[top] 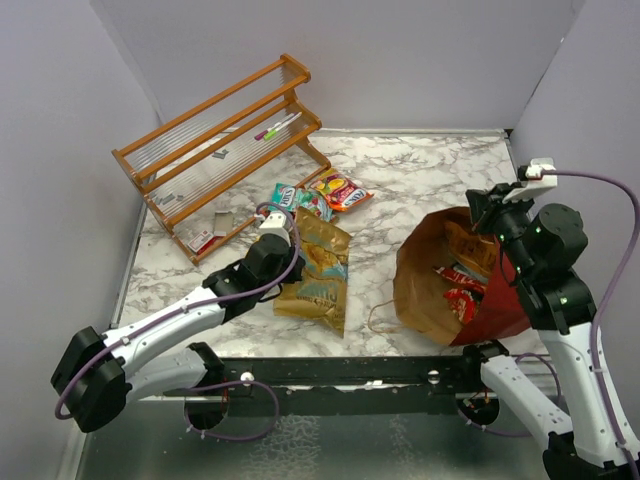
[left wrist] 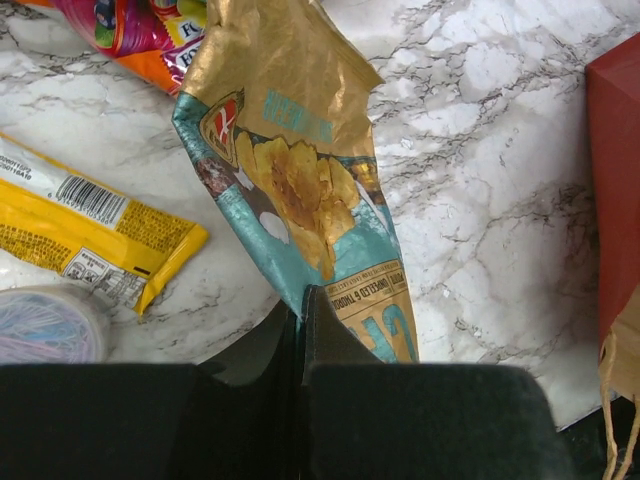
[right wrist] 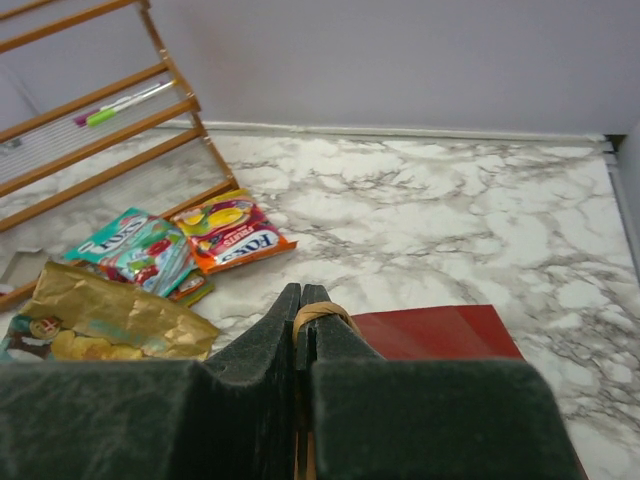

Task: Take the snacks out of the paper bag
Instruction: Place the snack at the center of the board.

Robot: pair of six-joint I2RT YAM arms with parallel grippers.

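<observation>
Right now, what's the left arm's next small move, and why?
Probably open the left hand: its chip bag already lies on the table, outside the paper bag. There are red packets inside, and the right hand pinches its handle.

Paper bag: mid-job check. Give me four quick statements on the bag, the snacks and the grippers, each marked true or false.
1. The paper bag is empty. False: red packets lie inside it.
2. The chip bag lies on the table, outside the paper bag. True.
3. The right gripper is shut on the paper bag's handle. True.
4. The left gripper stands open. False: it is shut on the chip bag's edge.
</observation>
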